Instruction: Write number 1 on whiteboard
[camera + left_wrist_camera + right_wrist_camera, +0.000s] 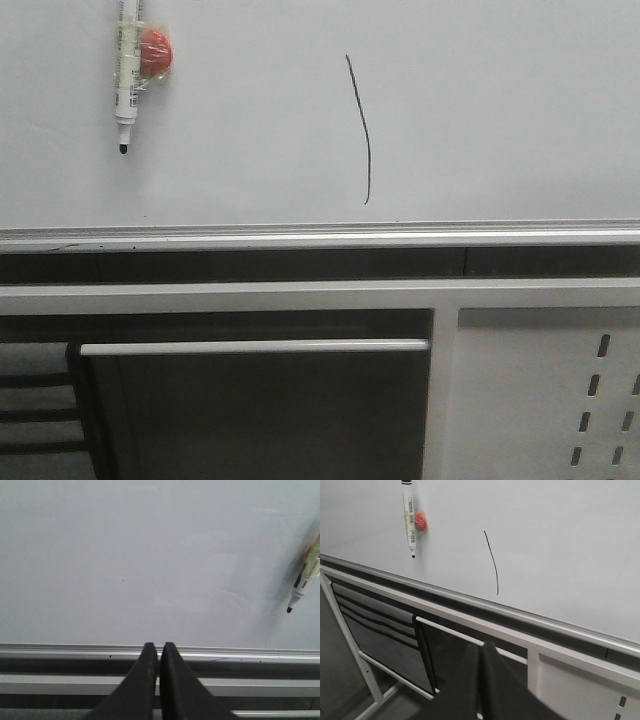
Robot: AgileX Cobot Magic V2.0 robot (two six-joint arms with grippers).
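Front view shows the number 1 (pixel 360 130) already drawn mid-whiteboard (pixel 500 120), the marker pen (pixel 126 75) parked beside a red magnet (pixel 155 53). Both tools, left tool (pixel 159 652) and right tool (pixel 480 652), are clenched on nothing. Judged best: retreat straight back, avoiding smearing the stroke.

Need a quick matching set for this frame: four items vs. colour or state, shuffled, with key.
Items:
1. number 1
2. marker pen
3. round magnet
4. left gripper

Descriptions:
A. red, beside the pen
B. thin black stroke on the whiteboard
C. jaws closed together, holding nothing
D. white, hanging tip down on the board

Pairs: 1-B, 2-D, 3-A, 4-C
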